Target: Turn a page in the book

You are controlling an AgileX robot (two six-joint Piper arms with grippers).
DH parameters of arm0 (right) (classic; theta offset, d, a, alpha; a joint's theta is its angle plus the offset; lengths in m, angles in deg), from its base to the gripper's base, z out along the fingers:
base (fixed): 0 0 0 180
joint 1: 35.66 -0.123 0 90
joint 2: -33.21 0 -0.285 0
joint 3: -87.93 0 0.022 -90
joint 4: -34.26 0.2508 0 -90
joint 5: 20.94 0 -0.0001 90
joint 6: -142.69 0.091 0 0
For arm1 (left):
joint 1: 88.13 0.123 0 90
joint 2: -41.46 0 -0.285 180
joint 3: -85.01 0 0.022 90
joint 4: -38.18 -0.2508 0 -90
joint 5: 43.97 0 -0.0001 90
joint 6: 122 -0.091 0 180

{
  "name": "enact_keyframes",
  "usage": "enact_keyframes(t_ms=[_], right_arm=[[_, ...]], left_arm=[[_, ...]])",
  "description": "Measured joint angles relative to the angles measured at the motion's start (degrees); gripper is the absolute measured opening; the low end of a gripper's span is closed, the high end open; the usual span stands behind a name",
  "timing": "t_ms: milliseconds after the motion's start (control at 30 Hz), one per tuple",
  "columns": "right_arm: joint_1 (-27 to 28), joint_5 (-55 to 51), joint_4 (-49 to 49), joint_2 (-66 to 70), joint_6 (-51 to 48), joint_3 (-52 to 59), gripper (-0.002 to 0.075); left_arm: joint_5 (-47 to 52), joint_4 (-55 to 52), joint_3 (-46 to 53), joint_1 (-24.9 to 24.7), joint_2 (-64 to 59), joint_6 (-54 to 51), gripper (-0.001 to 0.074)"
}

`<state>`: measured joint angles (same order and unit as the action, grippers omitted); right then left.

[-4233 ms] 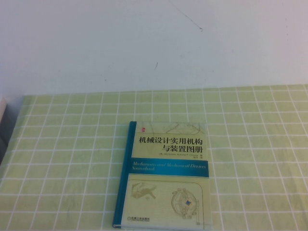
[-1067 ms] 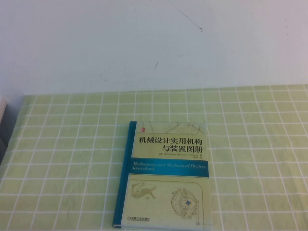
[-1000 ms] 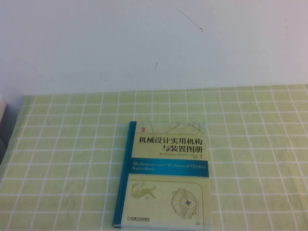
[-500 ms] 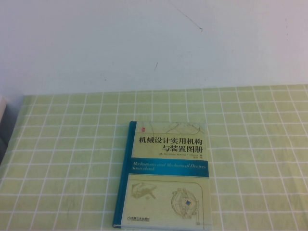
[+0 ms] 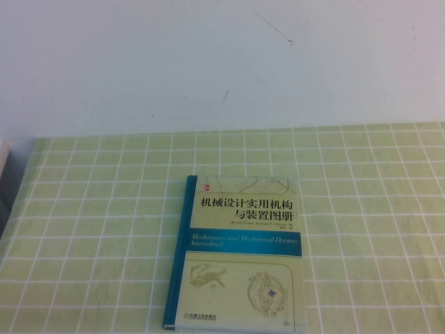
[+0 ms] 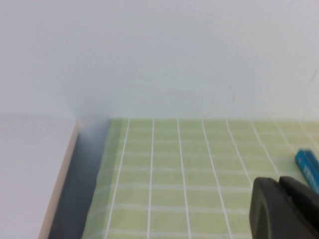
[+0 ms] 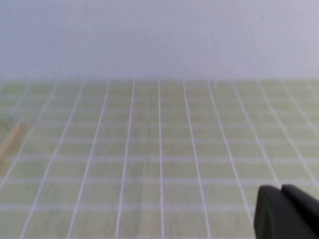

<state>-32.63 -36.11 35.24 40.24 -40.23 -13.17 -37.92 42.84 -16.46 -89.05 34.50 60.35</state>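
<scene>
One book (image 5: 236, 254) lay shut and flat on the green checked cloth (image 5: 97, 229), at the near middle of the table, with its blue spine on the left. Nothing touched it. The left gripper (image 6: 286, 209) showed only as a dark bit well above the table. The right gripper (image 7: 288, 213) hung well above the bare cloth. I could not tell if either one was open or closed, and neither held anything I could see.

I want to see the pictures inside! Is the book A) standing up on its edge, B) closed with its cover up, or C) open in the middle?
B: the book lies flat on the checked tablecloth with its title cover facing up, no page lifted.
</scene>
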Motion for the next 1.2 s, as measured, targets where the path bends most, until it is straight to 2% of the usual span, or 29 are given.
enact_keyframes(t_ms=[233,433,700,833,1000,1200], right_arm=[[0.0,23.18,0.1,0.0,-2.31,0.0,-0.0003],[0.0,41.66,0.2,0.0,-1.13,0.0,-0.0003],[0.0,49.79,0.53,0.0,3.22,0.0,-0.0003],[0.0,41.32,0.53,0.0,3.22,-5.12,-0.0003],[0.0,20.66,-0.51,0.28,3.31,-16.09,-0.0003],[0.0,-1.96,-0.06,6.55,3.34,-27.73,-0.0003]], left_arm=[[-17.42,0.0,0.0,0.0,0.0,0.23,-0.0002],[-25.69,0.0,0.0,0.0,0.0,0.33,-0.0002],[-33.21,-0.68,0.0,0.0,0.0,1.9,-0.0002],[-24.12,-3.71,-5.74,0.0,0.0,4.92,-0.0002],[-9.6,-4.66,-16.98,0.0,-1.29,6.09,-0.0002],[7.99,-3.8,-26.93,0.0,-9.52,4.93,-0.0002]])
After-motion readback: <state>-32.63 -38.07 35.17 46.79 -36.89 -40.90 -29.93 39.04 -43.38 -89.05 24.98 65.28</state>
